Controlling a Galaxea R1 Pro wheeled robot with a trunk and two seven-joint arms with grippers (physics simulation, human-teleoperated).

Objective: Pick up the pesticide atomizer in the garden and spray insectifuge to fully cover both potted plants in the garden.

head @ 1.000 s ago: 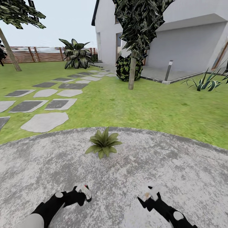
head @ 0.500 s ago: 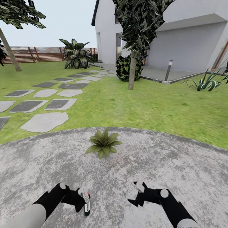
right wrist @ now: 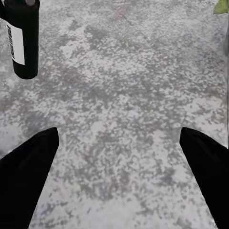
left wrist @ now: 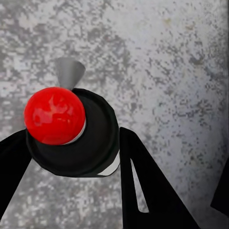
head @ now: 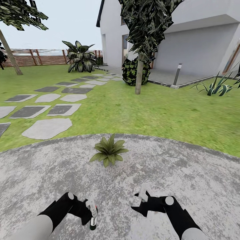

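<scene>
Pesticide atomizer (head: 93, 216) sits pinched in our left gripper (head: 90, 213); our right gripper (right wrist: 114, 162) is spread wide over the patio (head: 186, 173).

Head view: bare paved patio (head: 186, 173) fills the lower frame, open between the left gripper (head: 90, 213) and the right gripper (head: 141, 200). The potted plant (head: 108, 151) at centre is the sole obstacle ahead. The pesticide atomizer (head: 93, 218) occupies the left jaws; the right jaws stand apart, apparently unobstructed, over bare paving.
</scene>
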